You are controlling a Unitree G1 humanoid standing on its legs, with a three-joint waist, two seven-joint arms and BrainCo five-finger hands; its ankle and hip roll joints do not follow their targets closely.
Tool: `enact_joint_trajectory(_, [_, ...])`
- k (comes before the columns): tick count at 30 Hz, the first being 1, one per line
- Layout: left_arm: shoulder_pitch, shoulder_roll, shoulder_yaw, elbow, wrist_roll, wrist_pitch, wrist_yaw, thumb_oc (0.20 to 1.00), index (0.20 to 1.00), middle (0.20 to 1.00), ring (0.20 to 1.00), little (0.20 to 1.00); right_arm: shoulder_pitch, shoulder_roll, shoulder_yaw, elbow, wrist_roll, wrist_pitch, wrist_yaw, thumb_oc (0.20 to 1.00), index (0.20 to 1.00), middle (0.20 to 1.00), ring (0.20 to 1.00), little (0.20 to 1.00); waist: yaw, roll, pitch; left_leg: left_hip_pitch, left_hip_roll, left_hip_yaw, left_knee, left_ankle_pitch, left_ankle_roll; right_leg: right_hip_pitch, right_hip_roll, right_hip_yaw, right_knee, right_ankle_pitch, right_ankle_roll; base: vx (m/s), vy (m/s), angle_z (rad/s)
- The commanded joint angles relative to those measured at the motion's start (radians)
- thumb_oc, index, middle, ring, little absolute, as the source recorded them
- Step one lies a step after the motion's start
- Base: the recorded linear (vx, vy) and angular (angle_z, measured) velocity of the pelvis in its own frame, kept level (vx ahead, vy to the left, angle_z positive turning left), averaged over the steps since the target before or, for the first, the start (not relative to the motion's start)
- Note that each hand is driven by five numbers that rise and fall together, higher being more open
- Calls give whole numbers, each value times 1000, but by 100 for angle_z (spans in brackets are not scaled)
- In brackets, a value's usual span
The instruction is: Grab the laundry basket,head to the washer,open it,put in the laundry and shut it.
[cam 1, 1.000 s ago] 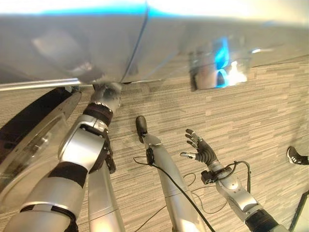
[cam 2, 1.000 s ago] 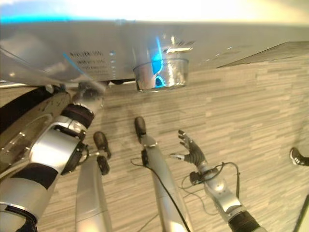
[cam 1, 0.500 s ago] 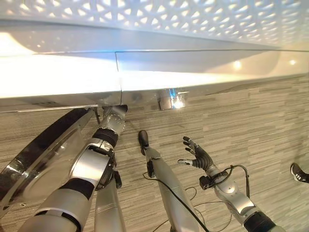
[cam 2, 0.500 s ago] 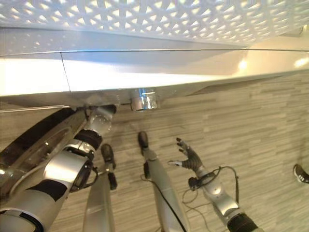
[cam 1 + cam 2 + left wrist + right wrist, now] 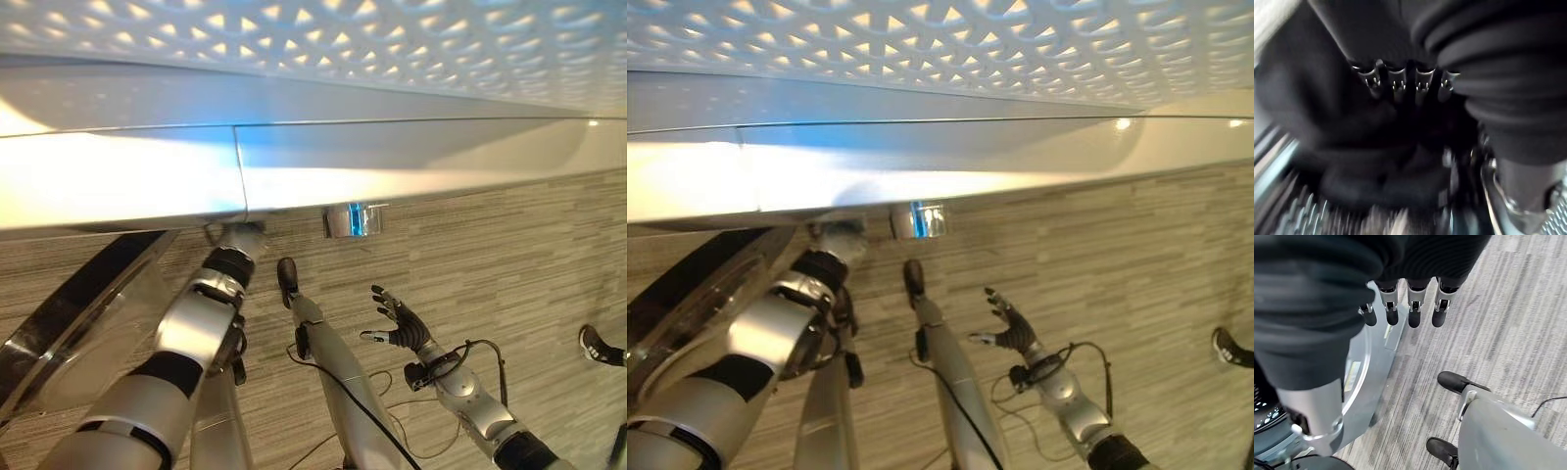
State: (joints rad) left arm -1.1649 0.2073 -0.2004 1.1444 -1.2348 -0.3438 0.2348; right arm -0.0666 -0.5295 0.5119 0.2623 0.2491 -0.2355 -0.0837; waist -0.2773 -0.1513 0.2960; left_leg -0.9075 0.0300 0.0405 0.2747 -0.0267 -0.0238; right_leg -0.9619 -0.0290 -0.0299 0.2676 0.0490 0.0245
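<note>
Camera tipped up since earlier; left arm reaches deeper into washer (image 5: 294, 166), that robot hand hidden, grip unclear. Right robot hand (image 5: 400, 326) spread, idle over the carpet. Risk: laundry snagging on rim.

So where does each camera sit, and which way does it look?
Eye views: on the head, looking down past the silver washer at grey striped carpet; left arm, open right hand.
Left wrist view: along the left hand into somewhere dark.
Right wrist view: down at carpet; shares the round glass washer door with eye views.
</note>
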Motion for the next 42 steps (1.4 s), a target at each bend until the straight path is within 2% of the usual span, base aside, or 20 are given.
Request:
enact_joint_trajectory(1, [-26, -101, 43, -52, 69, -18, -8, 1000, 1000, 1000, 1000, 1000, 21, -58, -19, -32, -15, -14, -5, 1000, 1000, 1000, 1000, 1000, 2, 40, 1, -19, 46, -104, 24, -6, -15, 58, -30, -19, -60, 38, 80, 45, 17, -2])
enact_joint_trajectory(5, [43, -138, 45, -69, 85, -23, -4, 1000, 1000, 1000, 1000, 1000, 20, -54, -21, -29, -15, -13, -14, 1000, 1000, 1000, 1000, 1000, 18, 52, -1, 44, 32, -100, -52, 24, -19, 105, -37, -18, -102, 50, 84, 18, 11, 0])
enact_joint_trajectory(7, [141, -151, 18, -80, 163, -24, 7, 1000, 1000, 1000, 1000, 1000, 16, -44, -30, -19, -24, -12, -24, 1000, 1000, 1000, 1000, 1000, 38, 68, -2, 98, 26, -98, -110, 53, -18, 148, -49, -19, -132, 62, 87, 32, 35, 0])
enact_joint_trajectory(8, [147, -154, 15, -85, 167, -24, 12, 1000, 1000, 1000, 1000, 1000, 19, -43, -30, -19, -25, -12, -25, 1000, 1000, 1000, 1000, 1000, 39, 65, 0, 108, 26, -98, -118, 57, -18, 155, -49, -19, -136, 63, 87, 47, 59, 4])
enact_joint_trajectory(9, [222, -175, 13, -108, 172, -31, 12, 1000, 1000, 1000, 1000, 1000, 13, -31, -33, 6, -32, -14, -40, 1000, 1000, 1000, 1000, 1000, 61, 78, -1, 167, 23, -94, -188, 89, -21, 194, -58, -26, -157, 71, 90, -43, 51, 4])
enact_joint_trajectory(10, [248, -173, 14, -120, 174, -35, 16, 1000, 1000, 1000, 1000, 1000, 9, -25, -35, 12, -34, -15, -47, 1000, 1000, 1000, 1000, 1000, 66, 77, 5, 175, 16, -88, -209, 129, -18, 198, -67, -34, -168, 99, 85, -33, 64, 4])
enact_joint_trajectory(13, [315, -167, 14, -144, 184, -36, 10, 1000, 1000, 1000, 1000, 1000, 14, -1, -40, 37, -42, -11, -60, 1000, 1000, 1000, 1000, 1000, 88, 90, 0, 247, 18, -89, -285, 160, -22, 244, -73, -45, -183, 100, 89, -4, 28, 4])
enact_joint_trajectory(22, [478, -154, -20, -212, 231, -33, -19, 1000, 1000, 1000, 1000, 1000, 33, 30, -40, 83, -65, -3, -49, 1000, 1000, 1000, 1000, 1000, 132, 111, 1, 396, 22, -98, -331, 165, -25, 358, -82, -67, -151, 66, 86, 39, 11, 10])
enact_joint_trajectory(26, [593, -137, -70, -257, 280, -4, -62, 1000, 1000, 1000, 1000, 1000, 47, 52, -58, 123, -61, -3, -37, 1000, 1000, 1000, 1000, 1000, 158, 124, -1, 462, 25, -106, -336, 161, -25, 424, -81, -76, -130, 40, 80, 31, -5, 12])
enact_joint_trajectory(32, [776, -77, -158, -355, 388, 34, -137, 1000, 1000, 1000, 1000, 1000, 84, 55, -111, 184, -75, -6, -18, 1000, 1000, 1000, 1000, 1000, 183, 148, -16, 540, 29, -119, -347, 162, -29, 521, -83, -101, -132, 22, 81, 27, 6, 14])
enact_joint_trajectory(33, [848, -61, -180, -370, 416, 58, -173, 1000, 1000, 1000, 1000, 1000, 109, 58, -140, 219, -76, -3, -3, 1000, 1000, 1000, 1000, 1000, 193, 162, -32, 573, 27, -126, -357, 164, -33, 565, -86, -120, -138, 14, 82, 48, 11, 9])
enact_joint_trajectory(37, [982, 5, -225, -448, 509, 93, -234, 1000, 1000, 1000, 1000, 1000, 134, 60, -177, 317, -97, 9, 16, 1000, 1000, 1000, 1000, 1000, 208, 183, -67, 640, 26, -145, -362, 161, -35, 653, -96, -146, -159, 4, 87, 65, 35, 29])
enact_joint_trajectory(38, [1081, 102, -233, -598, 586, 107, -276, 1000, 1000, 1000, 1000, 1000, 156, 52, -223, 390, -103, 13, 36, 1000, 1000, 1000, 1000, 1000, 228, 202, -110, 684, 23, -170, -362, 154, -40, 729, -109, -177, -191, 1, 95, 87, 70, 25])
enact_joint_trajectory(40, [1083, 103, -233, -600, 586, 108, -276, 1000, 1000, 1000, 1000, 1000, 157, 52, -223, 391, -103, 13, 36, 1000, 1000, 1000, 1000, 1000, 228, 202, -109, 685, 23, -171, -362, 153, -40, 730, -109, -177, -192, 1, 95, 67, 44, 39])
enact_joint_trajectory(42, [1145, 185, -188, -681, 669, 108, -290, 1000, 1000, 1000, 1000, 1000, 181, 46, -247, 422, -111, 20, 64, 1000, 1000, 1000, 1000, 1000, 242, 205, -139, 726, 23, -182, -362, 139, -38, 787, -117, -199, -218, 2, 103, 103, 52, 26])
